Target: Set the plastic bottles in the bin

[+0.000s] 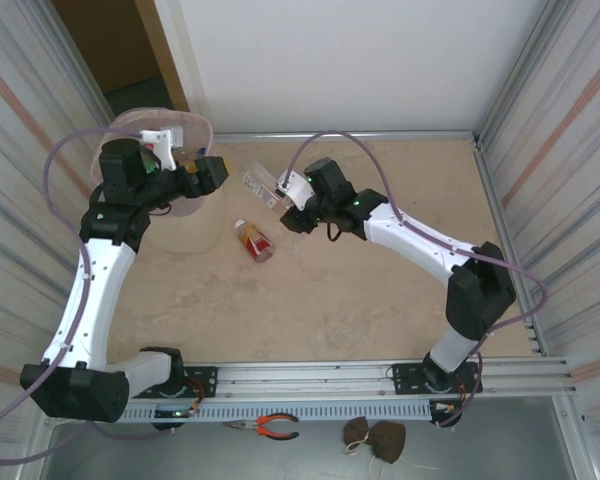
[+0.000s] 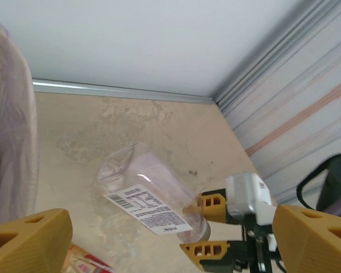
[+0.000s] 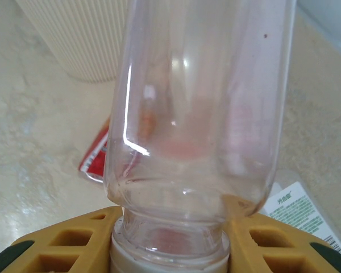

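Right gripper (image 3: pixel 170 242) was clamped on clear bottle's (image 3: pixel 199 114) neck, bottle held near bin (image 1: pixel 202 130), likely for tipping in. Left gripper (image 1: pixel 212 168) hung by the bin's rim, jaws spread, empty. Red-labelled bottle (image 1: pixel 255 240) lay on table (image 1: pixel 380 300) beside bin.

Our top view looks steeply down from high overhead, far enough off to take in the whole beige tabletop (image 1: pixel 360 300), with the pale pink translucent ribbed plastic bin (image 1: pixel 192 222) at far left. Our left wrist view sits just beside that bin (image 2: pixel 14 142), facing away across the table. Our right wrist view faces the bin (image 3: pixel 85 40), pressed close against a clear plastic bottle with a white barcode label (image 3: pixel 199 114). We share that bottle (image 1: pixel 262 185) from overhead, and the same bottle (image 2: pixel 153 199) from the left wrist.
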Available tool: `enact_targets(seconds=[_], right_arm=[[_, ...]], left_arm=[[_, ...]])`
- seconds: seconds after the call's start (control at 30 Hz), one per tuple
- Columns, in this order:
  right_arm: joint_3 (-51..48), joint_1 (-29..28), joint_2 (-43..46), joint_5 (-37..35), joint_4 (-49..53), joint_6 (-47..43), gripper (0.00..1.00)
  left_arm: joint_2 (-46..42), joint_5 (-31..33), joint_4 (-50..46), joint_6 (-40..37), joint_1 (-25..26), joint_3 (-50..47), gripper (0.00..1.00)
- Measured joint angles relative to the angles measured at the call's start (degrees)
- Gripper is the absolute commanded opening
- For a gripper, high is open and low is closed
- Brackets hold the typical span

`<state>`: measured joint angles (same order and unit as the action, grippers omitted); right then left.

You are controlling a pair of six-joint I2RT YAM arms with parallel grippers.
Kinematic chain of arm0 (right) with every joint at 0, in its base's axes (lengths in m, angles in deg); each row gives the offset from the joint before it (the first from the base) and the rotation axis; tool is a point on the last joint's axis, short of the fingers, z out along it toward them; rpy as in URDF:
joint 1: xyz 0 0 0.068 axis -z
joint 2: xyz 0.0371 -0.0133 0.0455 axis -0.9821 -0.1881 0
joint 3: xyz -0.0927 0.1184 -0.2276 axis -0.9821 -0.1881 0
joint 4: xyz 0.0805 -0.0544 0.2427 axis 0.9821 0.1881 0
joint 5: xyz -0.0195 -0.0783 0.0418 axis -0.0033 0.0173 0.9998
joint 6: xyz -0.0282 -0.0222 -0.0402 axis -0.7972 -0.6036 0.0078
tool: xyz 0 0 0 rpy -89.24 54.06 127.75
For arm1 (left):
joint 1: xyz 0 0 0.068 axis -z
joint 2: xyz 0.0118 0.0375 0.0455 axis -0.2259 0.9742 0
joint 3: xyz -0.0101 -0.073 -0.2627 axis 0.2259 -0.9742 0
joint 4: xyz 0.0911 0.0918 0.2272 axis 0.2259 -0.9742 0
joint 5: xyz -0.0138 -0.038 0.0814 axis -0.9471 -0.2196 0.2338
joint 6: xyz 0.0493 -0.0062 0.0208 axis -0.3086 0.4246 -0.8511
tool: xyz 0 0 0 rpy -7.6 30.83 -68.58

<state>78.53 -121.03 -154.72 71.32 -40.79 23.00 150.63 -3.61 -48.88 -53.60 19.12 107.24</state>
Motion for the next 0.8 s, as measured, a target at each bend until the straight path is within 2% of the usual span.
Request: enact_targets(seconds=[0.07,0.37,0.6,0.8], right_arm=[[-0.44,-0.09,1.77,0.39,-0.98,0.33,0.28],[-1.2,-0.66,8.09,1.97,-4.83,1.4,0.28],[-1.66,-0.94,10.64,2.95,-6.91,1.44,0.28],[-2.25,-1.03,11.1,2.95,-7.61,1.44,0.28]], left_arm=[[0.83,0.2,1.2,2.36,1.2,0.02,0.99],[5.03,3.15,2.73,7.72,7.89,1.31,0.99],[5.4,2.29,10.75,14.34,8.96,0.52,0.98],[7.17,2.08,16.04,18.23,11.54,0.37,0.93]])
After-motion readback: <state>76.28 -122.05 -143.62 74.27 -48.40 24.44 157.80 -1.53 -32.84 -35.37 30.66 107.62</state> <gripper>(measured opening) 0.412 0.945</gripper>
